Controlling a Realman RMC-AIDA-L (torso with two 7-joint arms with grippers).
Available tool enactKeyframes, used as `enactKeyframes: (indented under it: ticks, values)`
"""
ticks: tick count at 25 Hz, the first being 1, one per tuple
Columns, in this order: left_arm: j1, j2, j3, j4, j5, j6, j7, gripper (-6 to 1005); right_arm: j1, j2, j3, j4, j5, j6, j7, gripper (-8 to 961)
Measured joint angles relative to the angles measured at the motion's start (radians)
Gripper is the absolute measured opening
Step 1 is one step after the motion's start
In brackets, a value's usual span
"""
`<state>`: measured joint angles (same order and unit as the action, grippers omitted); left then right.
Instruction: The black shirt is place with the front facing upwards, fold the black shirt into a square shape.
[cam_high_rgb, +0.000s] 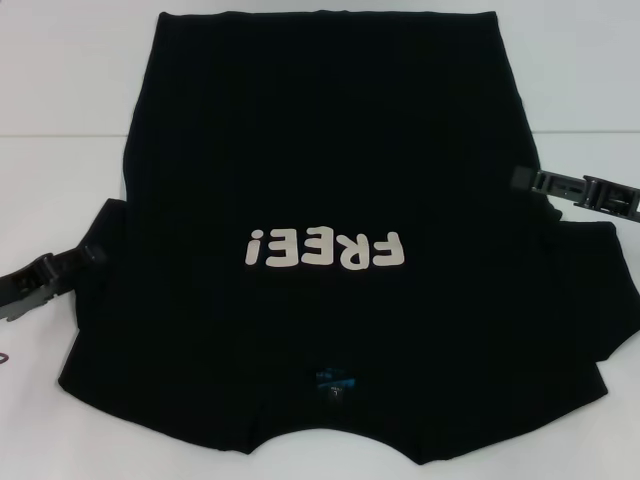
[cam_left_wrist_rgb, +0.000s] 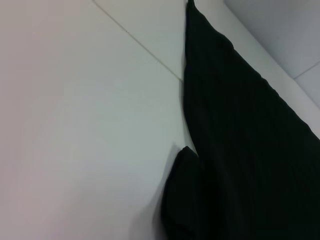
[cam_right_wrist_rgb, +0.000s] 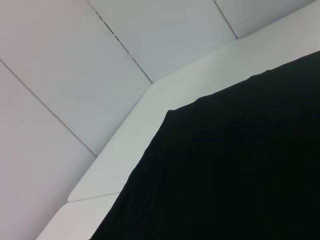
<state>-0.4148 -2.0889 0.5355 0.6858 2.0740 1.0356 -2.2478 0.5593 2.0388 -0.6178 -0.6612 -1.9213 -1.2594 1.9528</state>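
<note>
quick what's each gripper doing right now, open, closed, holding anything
Left gripper: at the black shirt's left sleeve; grip cannot be told.
Right gripper: above the shirt's right edge; grip cannot be told.

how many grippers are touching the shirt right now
At most 1. The left gripper sits at the left sleeve edge of the black shirt; the right gripper hovers well above its right side edge. The contact itself is hard to confirm, black on black.

You've got the black shirt (cam_high_rgb: 330, 150): matt, soft-looking cloth w/ faint vertical ribbing; its cream "FREE!" letters (cam_high_rgb: 325, 249) look flat and smooth, printed on. Tabletop (cam_high_rgb: 60, 110) is white, smooth, slight sheen. Left tool (cam_high_rgb: 88, 255) and right tool (cam_high_rgb: 528, 180): dark matt plastic-looking parts.
</note>
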Motion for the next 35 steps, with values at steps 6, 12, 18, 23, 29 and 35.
enactKeyframes:
  ticks: [6, 12, 18, 23, 29, 35]
  values:
    - [-0.009, -0.001, 0.002, 0.007, 0.053, -0.02, -0.044, 731, -0.001, 0.0, 0.004, 0.0, 0.001, 0.0, 0.0, 795]
    - [-0.015, -0.005, -0.001, 0.02, 0.073, -0.027, -0.057, 541, -0.002, 0.0, 0.005, -0.001, 0.001, -0.002, 0.0, 794]
    - [-0.007, -0.029, 0.003, 0.073, 0.074, -0.021, -0.057, 267, -0.002, -0.002, 0.022, 0.0, 0.001, -0.015, -0.001, 793]
    - [-0.011, -0.025, 0.013, 0.071, 0.095, -0.027, -0.07, 122, -0.004, -0.002, 0.023, 0.0, 0.001, -0.016, -0.001, 792]
    - [-0.009, -0.032, 0.009, 0.093, 0.113, -0.029, -0.08, 90, -0.004, -0.002, 0.023, 0.0, 0.001, -0.016, -0.003, 790]
    - [-0.007, -0.024, 0.008, 0.096, 0.106, -0.001, -0.073, 87, -0.005, -0.002, 0.023, 0.0, 0.001, -0.016, -0.002, 789]
